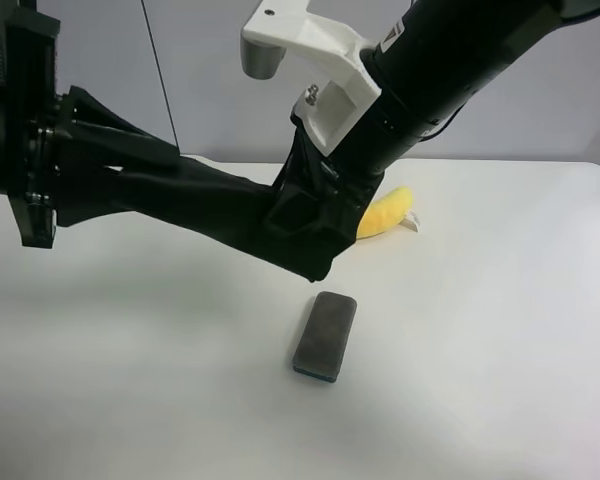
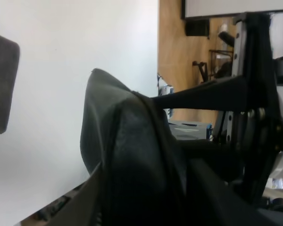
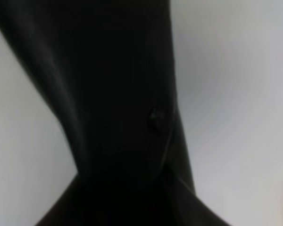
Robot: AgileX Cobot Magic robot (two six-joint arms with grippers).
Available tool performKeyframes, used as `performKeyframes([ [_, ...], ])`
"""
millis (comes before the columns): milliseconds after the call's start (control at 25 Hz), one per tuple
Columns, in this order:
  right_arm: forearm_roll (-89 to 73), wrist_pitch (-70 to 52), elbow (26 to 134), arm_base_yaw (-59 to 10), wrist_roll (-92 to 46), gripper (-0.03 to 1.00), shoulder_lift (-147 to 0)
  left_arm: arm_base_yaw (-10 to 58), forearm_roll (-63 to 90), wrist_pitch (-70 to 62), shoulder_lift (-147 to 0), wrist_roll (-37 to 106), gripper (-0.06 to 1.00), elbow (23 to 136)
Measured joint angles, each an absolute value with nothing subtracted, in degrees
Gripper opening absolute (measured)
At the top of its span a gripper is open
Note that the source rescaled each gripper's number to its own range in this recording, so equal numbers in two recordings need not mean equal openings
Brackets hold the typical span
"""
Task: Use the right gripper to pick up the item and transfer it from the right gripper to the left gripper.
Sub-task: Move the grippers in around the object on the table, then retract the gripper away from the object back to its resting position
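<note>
The item is a long black leather-like pouch [image 1: 210, 205], held in the air between the two arms above the white table [image 1: 500, 330]. The arm at the exterior high view's left holds one end. The arm at that view's right, with a white wrist bracket, has its gripper [image 1: 305, 215] on the other end. In the left wrist view the pouch [image 2: 132, 141] sits between the gripper's fingers. In the right wrist view the pouch [image 3: 113, 108] fills the middle and hides the fingers.
A grey rectangular block [image 1: 325, 335] lies flat on the table below the pouch; it also shows in the left wrist view [image 2: 2, 89]. A yellow plush banana [image 1: 385, 213] lies behind the right-hand arm. A wooden floor and equipment lie beyond the table edge.
</note>
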State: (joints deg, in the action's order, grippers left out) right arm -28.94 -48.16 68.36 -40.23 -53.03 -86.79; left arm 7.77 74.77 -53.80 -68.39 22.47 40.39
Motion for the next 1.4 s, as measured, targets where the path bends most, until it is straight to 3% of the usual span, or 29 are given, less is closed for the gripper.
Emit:
performKeyframes([
  [200, -29.01, -48.15, 68.36, -40.23, -53.16, 0.0, -86.79, 7.77, 74.77, -53.8, -68.39, 22.47, 0.01, 40.39],
  [240, -29.1, -48.15, 68.36, -40.23, -53.16, 0.04, -86.79, 7.77, 74.77, -53.8, -68.39, 22.47, 0.01, 40.39],
  [280, -29.45, -48.15, 68.36, -40.23, -53.1, 0.15, -86.79, 7.77, 74.53, -53.8, -68.39, 22.59, 0.01, 40.39],
  [400, -31.6, -47.5, 68.36, -40.23, -52.56, 0.71, -86.79, 7.77, 73.31, -53.51, -68.39, 22.71, 0.01, 40.39],
  [440, -31.82, -47.5, 68.36, -40.23, -52.44, 0.83, -86.79, 7.77, 73.2, -53.46, -68.39, 22.71, 0.01, 40.39],
  [520, -31.88, -47.48, 68.36, -40.23, -52.36, 0.93, -86.79, 7.77, 73.14, -53.44, -68.39, 22.71, 0.01, 40.39],
  [760, -28.48, -49.68, 68.36, -40.23, -50.25, 1.0, -85.47, 7.77, 73.07, -53.39, -68.39, 22.71, 0.01, 40.39],
  [1080, -11.1, -58.34, 68.36, -40.23, -33.56, 1.0, -73.2, 7.77, 73.07, -53.44, -68.39, 22.71, 0.01, 40.39],
  [1400, -8.43, -69.02, 68.05, -40.23, -21.02, 1.0, -60.99, 7.77, 73.07, -53.67, -68.39, 22.71, 0.01, 40.39],
])
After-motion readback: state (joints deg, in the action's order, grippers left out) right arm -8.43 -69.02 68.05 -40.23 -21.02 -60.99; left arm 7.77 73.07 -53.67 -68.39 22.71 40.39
